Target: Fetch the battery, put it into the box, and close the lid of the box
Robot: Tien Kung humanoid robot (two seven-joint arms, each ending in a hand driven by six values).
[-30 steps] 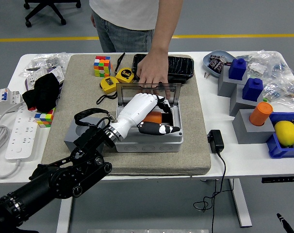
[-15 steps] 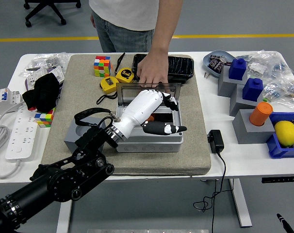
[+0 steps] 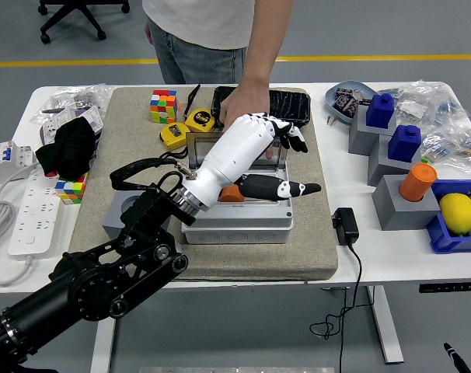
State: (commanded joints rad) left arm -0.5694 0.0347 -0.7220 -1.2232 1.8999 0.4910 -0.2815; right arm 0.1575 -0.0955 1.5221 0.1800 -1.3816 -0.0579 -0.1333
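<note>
At the centre of the counter [image 3: 360, 256], your left hand [image 3: 255, 151] has risen out of the box [image 3: 235, 221] over the last second and now hangs above it, fingers spread, grasping nothing. The battery [image 3: 232, 193], orange, lies inside the box, partly hidden beneath your wrist; a second ago the hand was down on it. Judgement: placement is done and the release is clean. The lid [image 3: 235, 144] stands upright at the box's 12 o'clock edge, not yet closed. A person's hand [image 3: 247, 105] rests just behind the lid at 12 o'clock, apparently steadying it. Closing the lid is the outstanding step. Your right arm is out of view.
</note>
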